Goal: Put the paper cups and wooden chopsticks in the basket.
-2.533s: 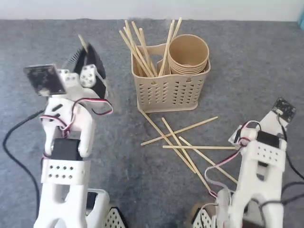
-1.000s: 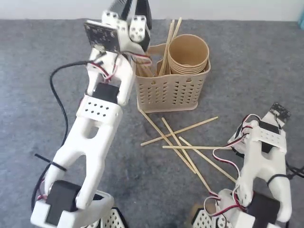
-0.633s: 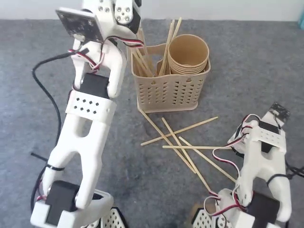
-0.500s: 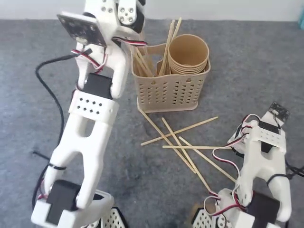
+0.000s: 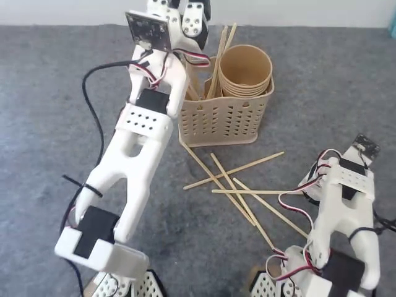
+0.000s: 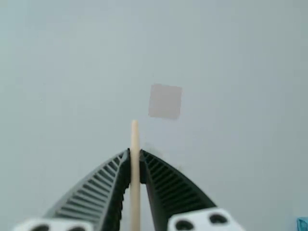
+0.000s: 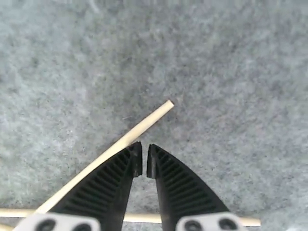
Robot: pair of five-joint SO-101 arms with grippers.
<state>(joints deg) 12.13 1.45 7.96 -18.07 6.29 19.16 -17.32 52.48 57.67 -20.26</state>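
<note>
The left arm (image 5: 148, 117) stretches from about 7 o'clock up to 12 o'clock, and its wrist runs off the far edge of the high view, so its tip is cut off there. Its own camera shows the left claw (image 6: 134, 159) pinched tight on a single wooden chopstick (image 6: 134, 142). The stick is pale, round and blunt-ended, and it stands straight out past the fingertips against a plain wall (image 6: 72, 57) with a small grey square (image 6: 165, 101) on it. The lower part of the stick shows between the fingers.

Just beside the wrist, at 12 o'clock on the grey carpet (image 5: 322, 86), stands the beige slotted basket (image 5: 219, 120). A nested stack of tan paper cups (image 5: 245, 68) fills the half toward 3 o'clock. A bundle of chopsticks (image 5: 219, 59) leans out of the other half, partly hidden behind the arm, so I cannot count them.

At 5 o'clock from the basket a handful of loose chopsticks (image 5: 235, 170) lie crossed on the carpet, one of them reaching the basket's foot.

The right arm (image 5: 343, 204) sits at 4 o'clock, beside those sticks. The right claw (image 7: 144, 159) is closed to a thin slit with nothing in it, low over the carpet. One stick (image 7: 149, 120) runs under one finger, and another (image 7: 231, 220) passes behind both.
</note>
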